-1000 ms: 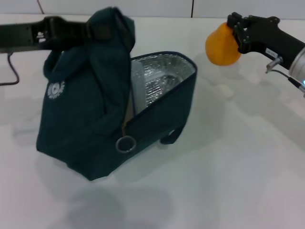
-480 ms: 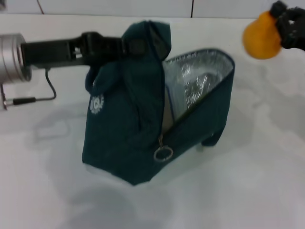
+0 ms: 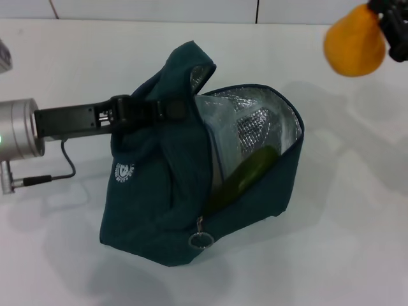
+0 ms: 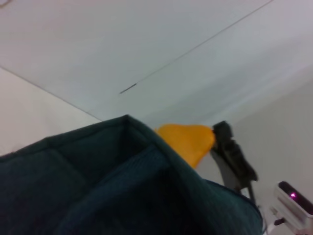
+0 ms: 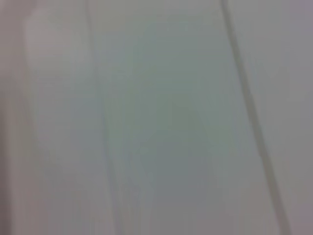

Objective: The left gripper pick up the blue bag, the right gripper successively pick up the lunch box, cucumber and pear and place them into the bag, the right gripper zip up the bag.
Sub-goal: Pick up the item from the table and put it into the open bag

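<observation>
Resting on the white table (image 3: 331, 242), the blue bag (image 3: 159, 204) stands open; you see the cucumber (image 3: 245, 175) inside. The left gripper (image 3: 167, 109) clamps its upper flap. Far right, the right gripper (image 3: 390, 29) grasps the pear (image 3: 354, 46) aloft.

The right wrist view shows only a pale grey-white surface (image 5: 161, 122) filling the whole picture. 2 thin darker lines cross it: 1 line (image 5: 254, 117) slants across one side, and a fainter line (image 5: 98, 117) runs nearly parallel to it, well apart. They may be seams between panels, though the blur makes that hard to tell. Along one edge the surface shades into a darker, slightly pinkish band (image 5: 12, 122).
</observation>
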Available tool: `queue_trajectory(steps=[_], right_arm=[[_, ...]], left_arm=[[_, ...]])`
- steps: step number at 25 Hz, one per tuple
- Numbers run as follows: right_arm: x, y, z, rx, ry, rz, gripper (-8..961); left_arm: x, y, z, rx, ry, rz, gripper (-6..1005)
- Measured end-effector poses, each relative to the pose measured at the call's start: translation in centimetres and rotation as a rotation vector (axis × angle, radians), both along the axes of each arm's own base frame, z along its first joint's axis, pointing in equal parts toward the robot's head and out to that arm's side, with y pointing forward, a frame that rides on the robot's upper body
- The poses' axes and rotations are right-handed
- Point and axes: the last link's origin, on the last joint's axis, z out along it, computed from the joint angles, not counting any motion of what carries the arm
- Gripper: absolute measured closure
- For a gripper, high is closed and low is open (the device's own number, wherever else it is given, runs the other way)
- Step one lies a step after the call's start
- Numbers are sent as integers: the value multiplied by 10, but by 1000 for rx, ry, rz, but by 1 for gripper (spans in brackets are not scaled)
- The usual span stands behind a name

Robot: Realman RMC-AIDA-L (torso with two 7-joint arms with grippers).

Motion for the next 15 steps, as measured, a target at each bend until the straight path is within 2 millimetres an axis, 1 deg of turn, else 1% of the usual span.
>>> queue_trajectory(steps=[8,10,15], right_arm=[[-38,-9,-28,-184,30,160,857],[-49,-12,-40,-240,22,197,855],[-67,-22,-64,-347,-5,268,850]], left_arm=[[-10,-7,3,9,11,19,860],[-12,-8,3,12,14,20,859],[-13,-8,4,14,16,18,859]])
